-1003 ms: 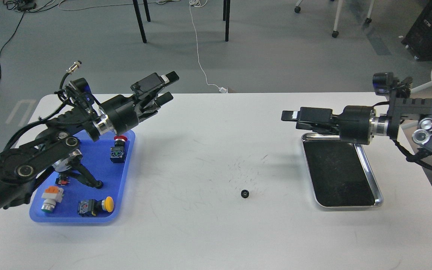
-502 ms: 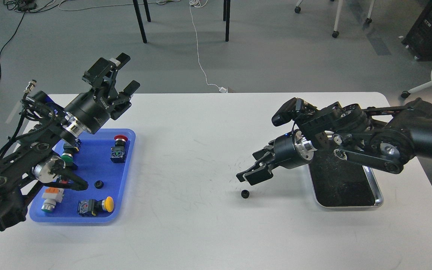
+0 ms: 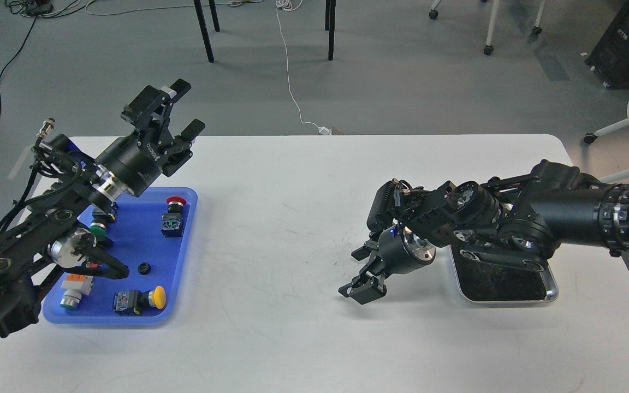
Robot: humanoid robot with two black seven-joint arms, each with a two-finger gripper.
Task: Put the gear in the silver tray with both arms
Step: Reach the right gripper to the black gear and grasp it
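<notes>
Right pincer (image 3: 362,289) has swung down from above the silver tray (image 3: 552,284) to the bench (image 3: 303,191), its fingers low over the spot where the small black gear lay a moment ago; the gear is now hidden beneath them, and whether they have clamped on it I cannot tell. Left pincer (image 3: 179,112) stays raised above the blue tray (image 3: 183,240), fingers apart and empty, so the pickup looks under way and the tray waits just beside it.

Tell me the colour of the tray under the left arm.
Blue, seen in the head view.
</notes>
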